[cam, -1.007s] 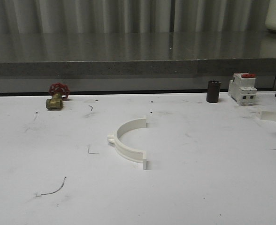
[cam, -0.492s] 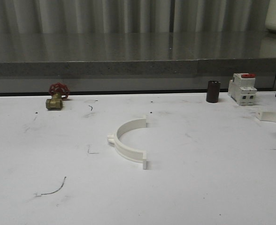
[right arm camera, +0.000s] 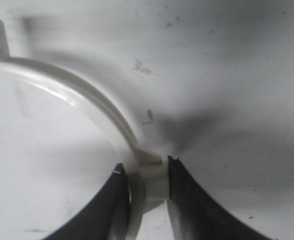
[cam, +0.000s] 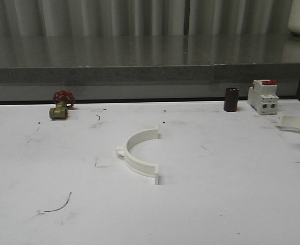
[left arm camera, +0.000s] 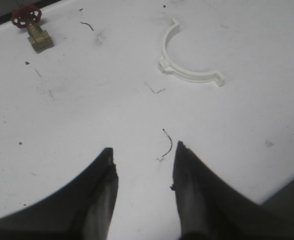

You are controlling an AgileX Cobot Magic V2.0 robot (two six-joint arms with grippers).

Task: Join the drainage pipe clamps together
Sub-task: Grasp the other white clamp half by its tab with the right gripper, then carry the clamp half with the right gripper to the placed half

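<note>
While one clamp half [cam: 141, 153] lies free, right jaws pinching the other [right arm camera: 87, 110]; left jaws apart, empty.

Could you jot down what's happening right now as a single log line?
right tool: shut on clamp half | left tool: open, over table | other clamp half: mid-table, untouched

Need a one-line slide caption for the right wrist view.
Right tool closed on the band of a white half-ring pipe clamp at its outer nub, above the white table.
</note>
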